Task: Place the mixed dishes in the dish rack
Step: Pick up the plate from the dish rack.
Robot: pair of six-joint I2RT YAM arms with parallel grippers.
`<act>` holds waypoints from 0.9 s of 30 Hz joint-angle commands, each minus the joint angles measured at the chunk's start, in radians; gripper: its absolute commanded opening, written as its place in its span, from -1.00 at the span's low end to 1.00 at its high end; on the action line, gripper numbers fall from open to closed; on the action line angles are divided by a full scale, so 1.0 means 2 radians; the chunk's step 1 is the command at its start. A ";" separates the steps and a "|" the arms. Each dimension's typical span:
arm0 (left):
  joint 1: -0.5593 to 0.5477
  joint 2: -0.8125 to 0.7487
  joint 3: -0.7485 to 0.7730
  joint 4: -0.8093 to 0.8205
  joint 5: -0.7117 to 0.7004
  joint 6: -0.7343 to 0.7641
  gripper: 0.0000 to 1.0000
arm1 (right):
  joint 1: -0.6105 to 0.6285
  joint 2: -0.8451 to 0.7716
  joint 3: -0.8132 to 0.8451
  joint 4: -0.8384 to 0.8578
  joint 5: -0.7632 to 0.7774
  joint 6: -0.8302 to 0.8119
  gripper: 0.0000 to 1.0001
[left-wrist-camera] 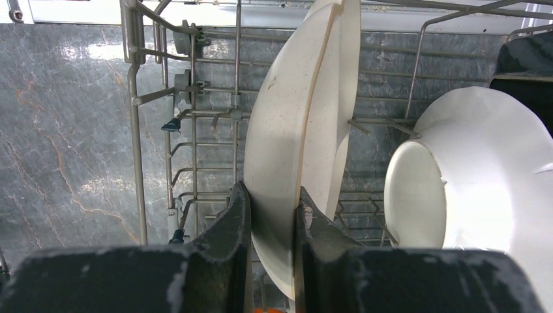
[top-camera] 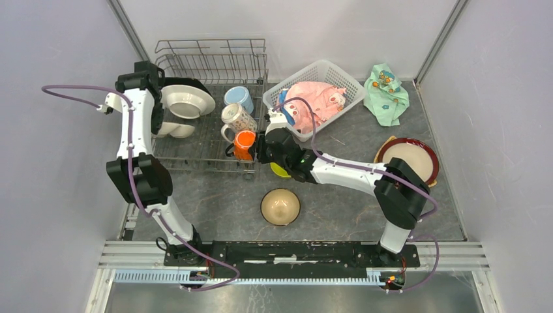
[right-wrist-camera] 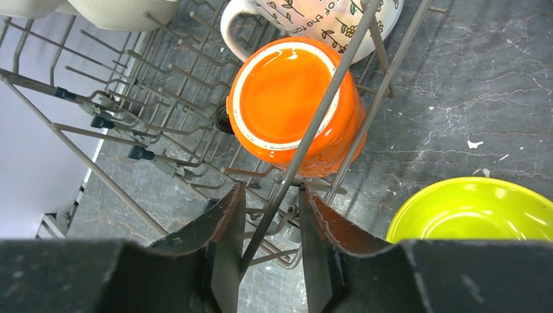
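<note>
1. The left hand point(left-wrist-camera: 272, 251) pinches the rim of a cream plate point(left-wrist-camera: 293, 130), which stands on edge among the dish rack point(left-wrist-camera: 137, 163) tines, straight ahead of the fingers.
2. Just right of that hand, a white dish point(left-wrist-camera: 482, 169) leans in the rack.
3. The right hand point(right-wrist-camera: 270, 228) is partly spread, astride a rack wall wire. The orange mug point(right-wrist-camera: 274, 98) sits upside down just ahead, inside the rack.
4. Right of this hand, a lime-green bowl point(right-wrist-camera: 469, 212) rests on the bench point(right-wrist-camera: 456, 98).

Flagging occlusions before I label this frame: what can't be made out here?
1. Lime-green bowl: top view, mostly under the right arm; right wrist view, cut by the frame edge.
2. Cream plate in the left gripper: left wrist view, lower rim behind the fingers, so its seating in the dish rack is unclear.
3. Whatever lies under the red-rimmed plate: top view, only a sliver shows.
</note>
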 commanded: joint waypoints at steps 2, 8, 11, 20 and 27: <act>-0.028 -0.030 0.088 0.193 -0.004 -0.051 -0.96 | 0.010 0.024 0.019 -0.011 -0.023 -0.039 -0.35; -0.044 -0.031 0.065 0.225 -0.014 -0.036 -0.96 | 0.024 0.024 0.008 0.013 -0.041 -0.088 -0.80; -0.049 -0.011 0.112 0.207 -0.035 -0.032 -0.96 | 0.031 0.024 0.000 0.013 -0.031 -0.130 -0.98; -0.051 0.036 0.171 0.157 -0.053 -0.053 -0.96 | 0.044 0.023 -0.006 0.012 -0.051 -0.183 -0.99; -0.053 0.052 0.189 0.179 -0.073 -0.028 -0.96 | 0.055 0.026 -0.014 0.020 -0.059 -0.209 -1.00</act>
